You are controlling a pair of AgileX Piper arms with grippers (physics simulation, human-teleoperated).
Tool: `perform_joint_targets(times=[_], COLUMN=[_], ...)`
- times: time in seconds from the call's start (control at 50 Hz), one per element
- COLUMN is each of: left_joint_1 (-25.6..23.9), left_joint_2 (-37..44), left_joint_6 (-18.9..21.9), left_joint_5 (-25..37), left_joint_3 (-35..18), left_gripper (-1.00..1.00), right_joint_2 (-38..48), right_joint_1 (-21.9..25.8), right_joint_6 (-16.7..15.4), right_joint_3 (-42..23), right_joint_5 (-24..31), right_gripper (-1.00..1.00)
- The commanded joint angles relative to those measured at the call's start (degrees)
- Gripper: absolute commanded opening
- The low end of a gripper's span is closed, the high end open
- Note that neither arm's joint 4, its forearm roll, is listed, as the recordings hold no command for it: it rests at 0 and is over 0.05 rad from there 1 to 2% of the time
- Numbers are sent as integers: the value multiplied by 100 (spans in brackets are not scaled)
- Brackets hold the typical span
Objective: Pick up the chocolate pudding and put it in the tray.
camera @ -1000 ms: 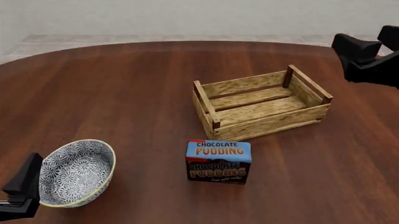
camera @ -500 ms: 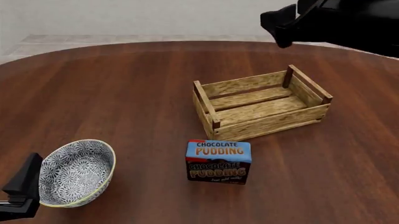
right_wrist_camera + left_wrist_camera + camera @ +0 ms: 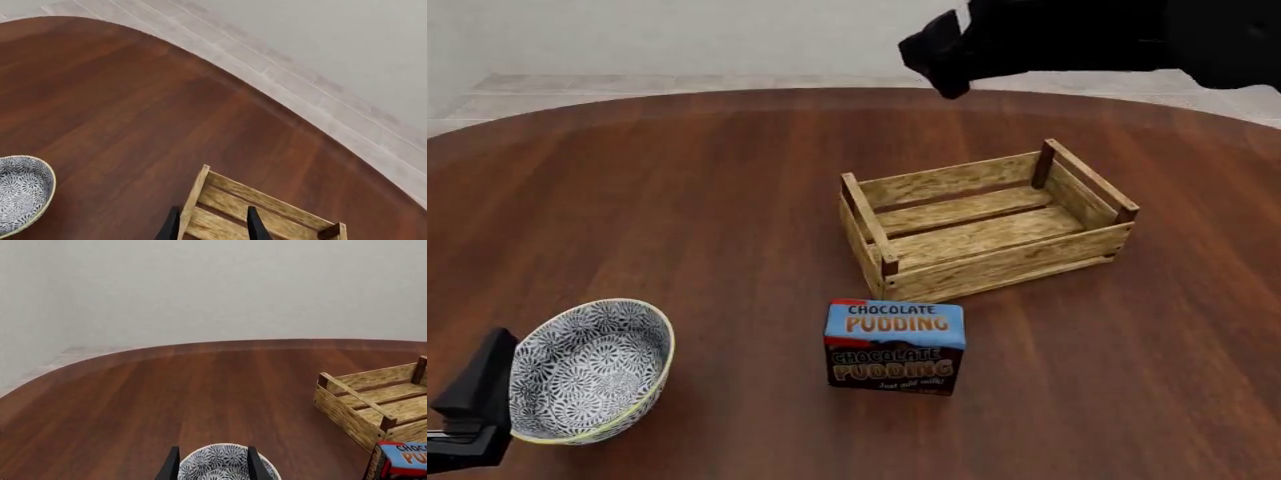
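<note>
The chocolate pudding stands upright on the worktop, untouched, just in front of the tray's near long wall and apart from it. Its blue top and brown lettered front face the front camera. One corner of the box shows in the left wrist view.

The tray sits right of centre, skewed, with nothing visible inside it. Both wrist views show part of its slats.

The right gripper hangs high over the far side of the worktop, beyond the tray and clear of every object. In the right wrist view its fingertips stand apart with the tray's slats visible between them; the jaws are apart and hold nothing.

The left gripper sits low at the near left edge, just beside the patterned bowl. In the left wrist view its fingertips are apart, with the bowl showing between them; no contact can be confirmed.
</note>
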Motion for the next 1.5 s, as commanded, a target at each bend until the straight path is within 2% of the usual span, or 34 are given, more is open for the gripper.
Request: perform_joint_targets(times=[0.02,0.12,0.62,0.7,0.9,1.12,1.5], left_joint_1=[21,33,67,66,70,54,75], left_joint_2=[-4,-3,-4,-4,-1,-2,-6], left_joint_6=[-20,-18,30,33,52,91,136], left_joint_5=[-6,15,46,-20,30,25,-23], left_joint_3=[-11,-46,-66,3,-47,-37,-1], left_gripper=[100,100,100,100,100,100,100], right_joint_2=[469,553,783,789,714,450,343], right_joint_1=[294,608,1157,1226,1516,1837,2005], right_joint_6=[-269,-326,-756,-891,-1001,-993,-1215], right_joint_3=[-503,-571,-805,-756,-631,-405,-287], right_joint_5=[422,607,1201,1301,1539,1673,2094], right_gripper=[100,100,100,100,100,100,100])
